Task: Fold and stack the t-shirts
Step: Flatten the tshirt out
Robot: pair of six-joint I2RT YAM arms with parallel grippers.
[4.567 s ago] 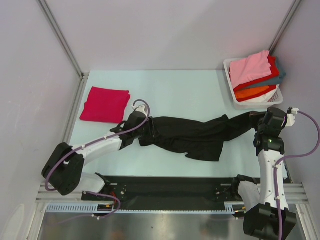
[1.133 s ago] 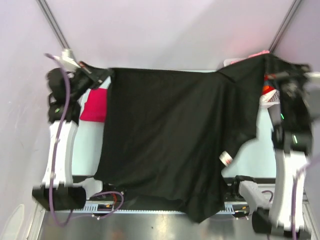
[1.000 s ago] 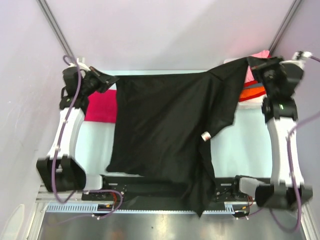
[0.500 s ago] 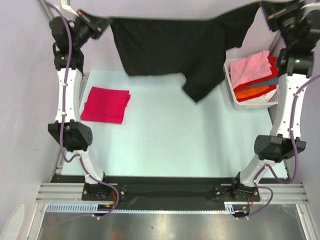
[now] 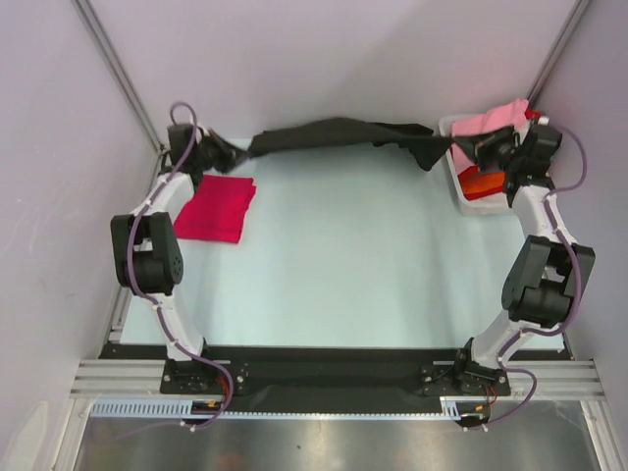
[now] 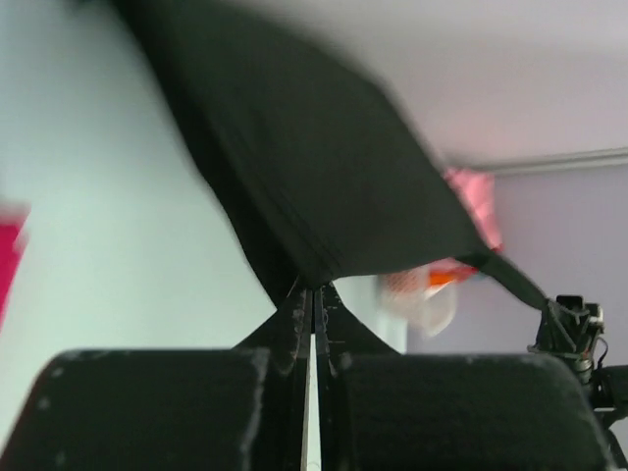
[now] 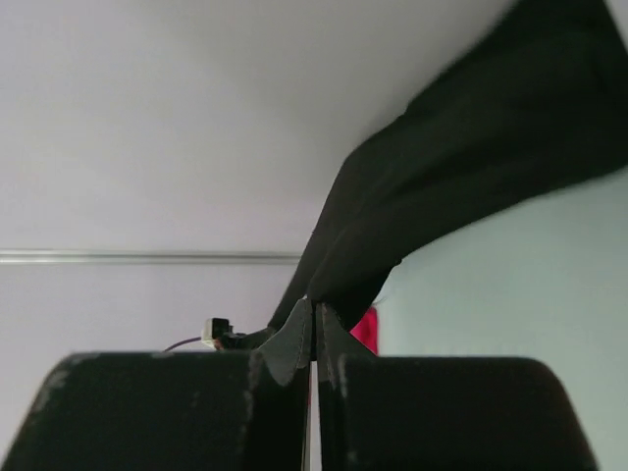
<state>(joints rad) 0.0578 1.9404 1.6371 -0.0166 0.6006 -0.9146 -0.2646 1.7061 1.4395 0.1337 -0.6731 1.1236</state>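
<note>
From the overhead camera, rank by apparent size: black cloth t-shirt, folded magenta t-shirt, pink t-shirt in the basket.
Largest, too close to rank: black cloth t-shirt and folded magenta t-shirt; the black is longer, narrower, raised nearer the camera.
Smallest: pink t-shirt, partly hidden.

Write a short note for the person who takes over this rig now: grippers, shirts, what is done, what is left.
Left gripper: shut on one end of the black t-shirt.
Right gripper: shut on its other end.
The shirt is stretched between them along the table's far edge, unfolded.
Done: magenta t-shirt lies folded at far left.
Left: fold the black one and stack it, then those in the white basket, pink t-shirt on top.
</note>
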